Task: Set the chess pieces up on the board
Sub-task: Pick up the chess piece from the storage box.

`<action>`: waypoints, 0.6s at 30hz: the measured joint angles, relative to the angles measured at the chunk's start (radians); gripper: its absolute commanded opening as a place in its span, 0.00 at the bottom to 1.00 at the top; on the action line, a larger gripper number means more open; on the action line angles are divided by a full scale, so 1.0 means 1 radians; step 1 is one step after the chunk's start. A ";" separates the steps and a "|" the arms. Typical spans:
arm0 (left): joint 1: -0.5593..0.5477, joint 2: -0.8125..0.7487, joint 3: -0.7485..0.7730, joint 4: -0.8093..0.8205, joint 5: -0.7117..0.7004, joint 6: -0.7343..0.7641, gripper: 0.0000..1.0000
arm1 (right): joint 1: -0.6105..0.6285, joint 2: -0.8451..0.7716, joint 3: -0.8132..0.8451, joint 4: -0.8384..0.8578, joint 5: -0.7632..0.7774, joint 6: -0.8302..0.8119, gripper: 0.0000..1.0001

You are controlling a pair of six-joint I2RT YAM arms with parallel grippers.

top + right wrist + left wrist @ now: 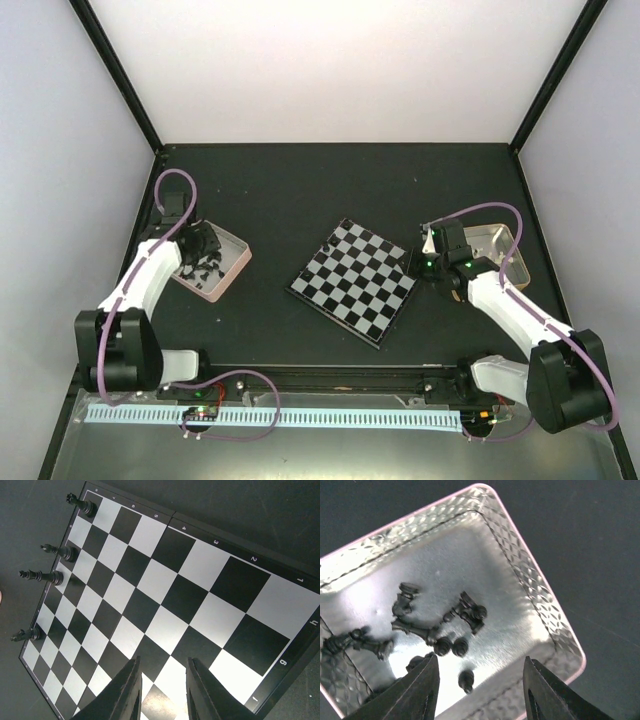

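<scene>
Fingers [415, 690] of the left gripper [480, 666] are seen nearest the lens, at the bottom of the left wrist view. The jaws are held well apart w/ nothing clamped btwn them. Beneath them a pink-rimmed tin [520, 537] is seen, its floor embossed at the edges. A scatter of black pieces [440, 625] is laid on that floor, mostly toward the lower left of the frame. One small piece [466, 679] is lying below the gap btwn the fingers, touched by neither.

From the top view, this tin is placed left of ctr on the dark table [300, 190], w/ the left arm reached over it. The board [352, 280] is set at the ctr, turned diagonally. A second tin [500, 240] is placed at the right, just beyond the right arm's wrist.

At the bottom of the right wrist view, the right gripper [164, 666] is held low over the board's near corner. Its jaws are parted narrowly, nothing is gripped, and board squares are seen through the gap. Four black chessmen [60, 552] are stood along the board's upper-left edge, each on its own square and apart from the others.
</scene>
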 measured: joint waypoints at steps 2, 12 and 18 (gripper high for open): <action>0.031 0.032 -0.001 0.021 0.011 -0.008 0.36 | 0.000 0.000 0.000 0.004 0.000 0.000 0.26; 0.073 0.259 0.019 0.108 0.103 -0.010 0.24 | 0.000 0.005 0.000 0.017 -0.001 0.000 0.26; 0.073 0.322 0.054 0.131 0.132 0.000 0.26 | 0.000 0.009 0.000 0.024 -0.002 0.000 0.26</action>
